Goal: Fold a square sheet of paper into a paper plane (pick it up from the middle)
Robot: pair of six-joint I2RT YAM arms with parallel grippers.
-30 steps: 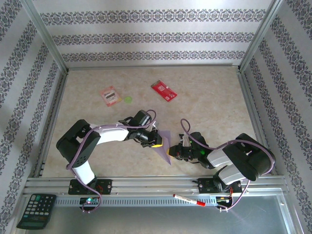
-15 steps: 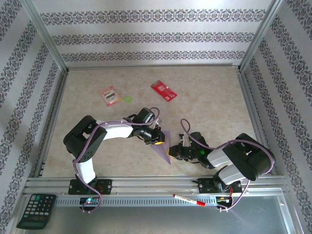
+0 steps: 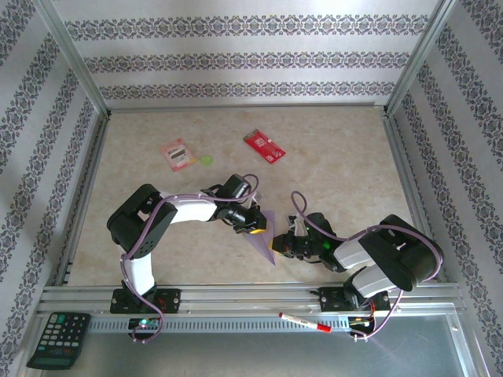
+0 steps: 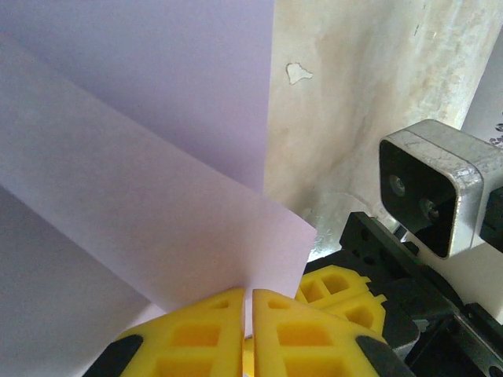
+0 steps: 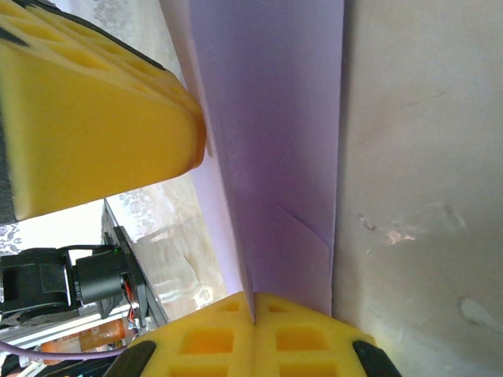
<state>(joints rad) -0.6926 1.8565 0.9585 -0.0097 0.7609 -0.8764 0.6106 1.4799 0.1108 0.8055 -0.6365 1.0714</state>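
1. Paper plane: a slim pale lilac dart sitting near the front middle of the tabletop, between the two grippers. Its sharp tip points toward the near rail and its wider end faces the far side.
2. Left gripper: nearly shut at the paper plane but not gripping it, on the plane's left side. In the left wrist view the yellow fingertips nearly meet with only a thin slit between them, and the lilac paper shows through that slit.
3. Right gripper: clamped on the paper plane, from its right side. In the right wrist view the two yellow pads are pressed together with a paper edge caught in the seam. The left gripper's yellow finger sits just beside the same sheet.
4. Edges: in the left wrist view one straight cut edge runs top to bottom and a folded layer crosses it on a diagonal, ending in a square corner just above the fingertips. In the right wrist view a long straight edge lies along the marbled surface.
5. The two grippers are close together, one on each side of the plane.
6. Open room: bare tabletop runs to the right and far side, out to the aluminium frame rail.
7. Far-side items, well apart from the plane: a red card, a pink-red packet and a small green disc just beside the packet.
8. In front of the near rail: a calculator at the left and a red marker near the right arm's base.
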